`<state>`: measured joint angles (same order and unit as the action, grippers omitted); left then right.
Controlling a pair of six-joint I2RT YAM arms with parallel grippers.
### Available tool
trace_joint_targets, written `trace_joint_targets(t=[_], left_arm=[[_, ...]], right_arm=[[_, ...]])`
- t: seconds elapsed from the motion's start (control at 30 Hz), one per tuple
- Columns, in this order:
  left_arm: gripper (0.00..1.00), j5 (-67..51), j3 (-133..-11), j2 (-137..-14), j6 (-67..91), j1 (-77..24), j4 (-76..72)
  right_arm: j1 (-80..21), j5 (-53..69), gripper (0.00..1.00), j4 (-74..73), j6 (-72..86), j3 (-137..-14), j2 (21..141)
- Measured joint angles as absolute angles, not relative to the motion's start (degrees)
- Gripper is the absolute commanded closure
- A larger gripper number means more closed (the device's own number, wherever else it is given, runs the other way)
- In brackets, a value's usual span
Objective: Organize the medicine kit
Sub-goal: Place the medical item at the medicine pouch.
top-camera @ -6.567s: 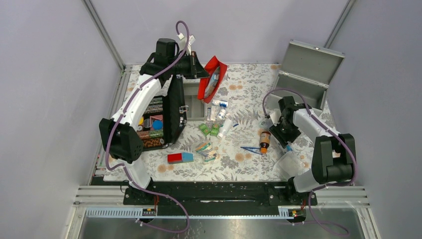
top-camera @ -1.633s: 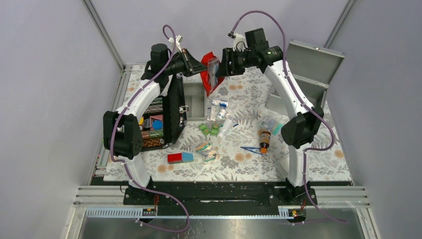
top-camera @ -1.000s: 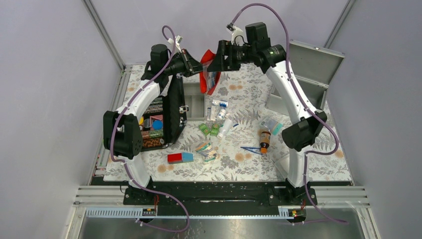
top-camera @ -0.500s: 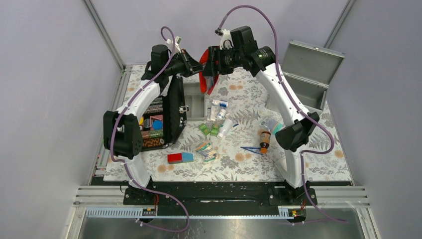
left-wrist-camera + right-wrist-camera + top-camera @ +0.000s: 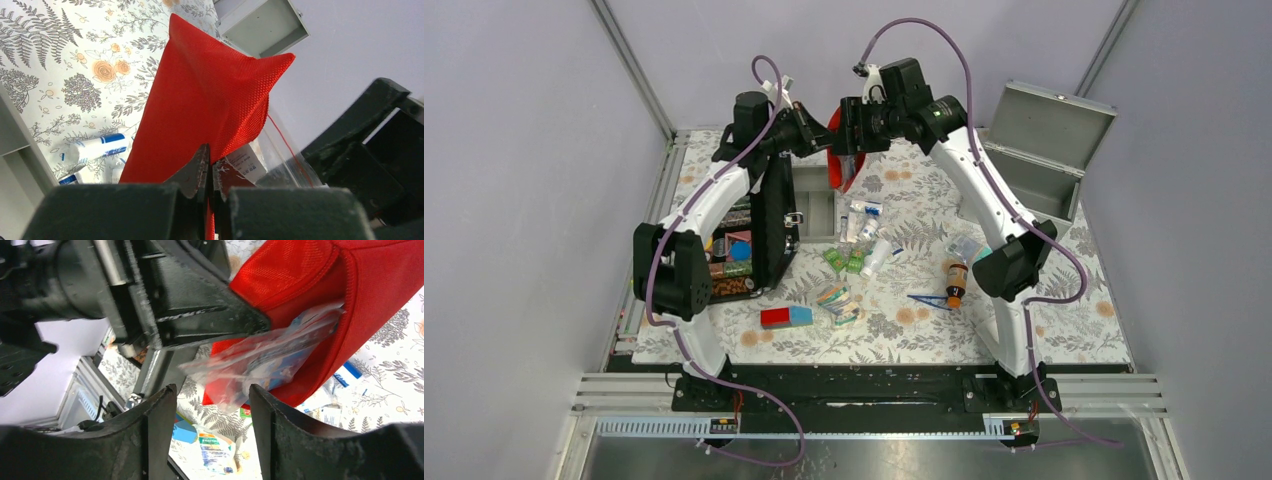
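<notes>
Now, the left gripper (image 5: 207, 160) was clamped tight on the edge of the red pouch (image 5: 210, 100), far centre. The right gripper (image 5: 211, 395), jaws wide, faced the clear packet (image 5: 260, 357) poking toward it. The medicine kit (image 5: 1029, 180) sat open far right, nearer the right arm.

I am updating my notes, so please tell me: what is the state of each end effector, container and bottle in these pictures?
Left end effector: shut on the red pouch.
Right end effector: open, at the clear bag.
Red pouch: held up, open, clear bag sticking out.
Medicine kit: lid open.
Black case: open.
Brown bottle: lying on its side.
</notes>
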<state>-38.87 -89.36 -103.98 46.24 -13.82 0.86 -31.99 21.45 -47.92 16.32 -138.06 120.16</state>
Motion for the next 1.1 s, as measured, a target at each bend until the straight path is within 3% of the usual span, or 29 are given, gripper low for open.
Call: trace_joint_targets(t=[0.2,0.37,0.5,0.77,1.1], left_arm=[[1.00,-38.39,-89.08,-103.31,44.07,-14.66,1.61],[1.00,-37.45,-89.06,-102.48,41.69,-15.35,3.70],[1.00,-37.32,-89.03,-102.15,40.38,-15.57,4.19],[1.00,-39.51,-88.31,-101.71,39.46,-15.57,3.18],[1.00,-42.94,-87.61,-101.71,39.48,-15.57,-0.12]], right_arm=[[-32.03,17.67,0.74,-48.10,16.73,-138.06,122.43],[-32.03,15.84,0.88,-48.38,16.84,-138.17,122.74],[-31.97,14.48,0.93,-48.71,16.49,-138.47,122.74],[-31.33,11.33,0.93,-49.50,15.07,-138.50,123.00],[-31.27,8.03,0.66,-49.74,12.69,-138.93,126.93]])
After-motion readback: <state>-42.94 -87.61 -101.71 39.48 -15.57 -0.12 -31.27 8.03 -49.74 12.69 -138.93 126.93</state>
